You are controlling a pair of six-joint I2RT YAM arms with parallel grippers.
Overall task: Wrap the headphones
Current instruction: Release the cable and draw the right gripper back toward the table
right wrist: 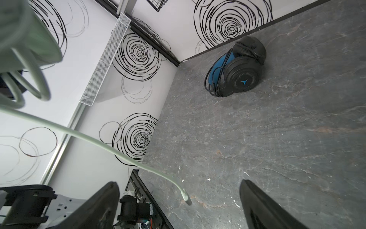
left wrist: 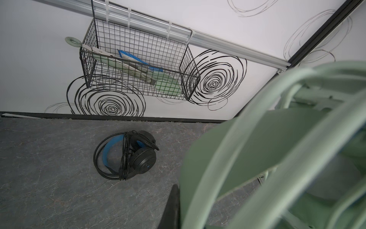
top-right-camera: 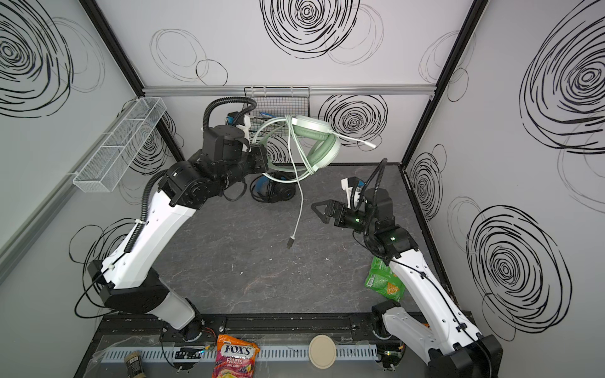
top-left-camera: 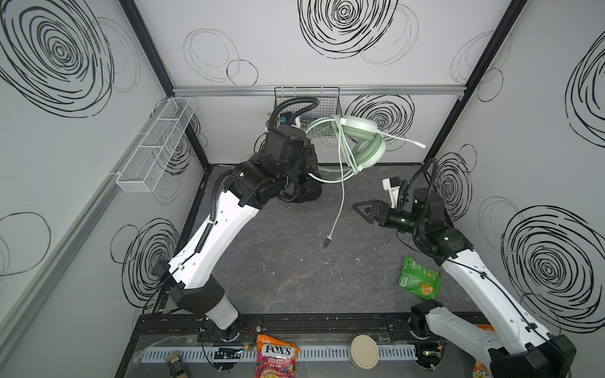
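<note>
Our left tool (top-right-camera: 261,159) is clamped tight on the headband of the mint-green headset (top-left-camera: 366,144) and holds it in the air near the back wall, well above the surface (top-left-camera: 278,278). We judge the headset light and its band stiff enough to carry from that one spot, though the smooth plastic could swivel in the grip. Several turns of the pale cable (top-left-camera: 341,199) already cross the band and cups, and the rest hangs limp, with the plug (top-left-camera: 326,243) swinging free above the surface. That soft tail is where we would take hold, a little above the plug. To the right, our right tool (top-left-camera: 364,209) stands wide and empty, just beside the hanging cable without touching it. Around us, from the left, a white mesh tray (top-left-camera: 157,144) is fixed to the side wall. The black headset (left wrist: 128,154) lies on the surface under the raised one, with its cable wound round it. A black wire basket (top-left-camera: 314,104) hangs on the back wall close behind the green cups, where a swinging loop could snag. A green packet (top-left-camera: 419,278) lies beside the right arm, clear of the work.
</note>
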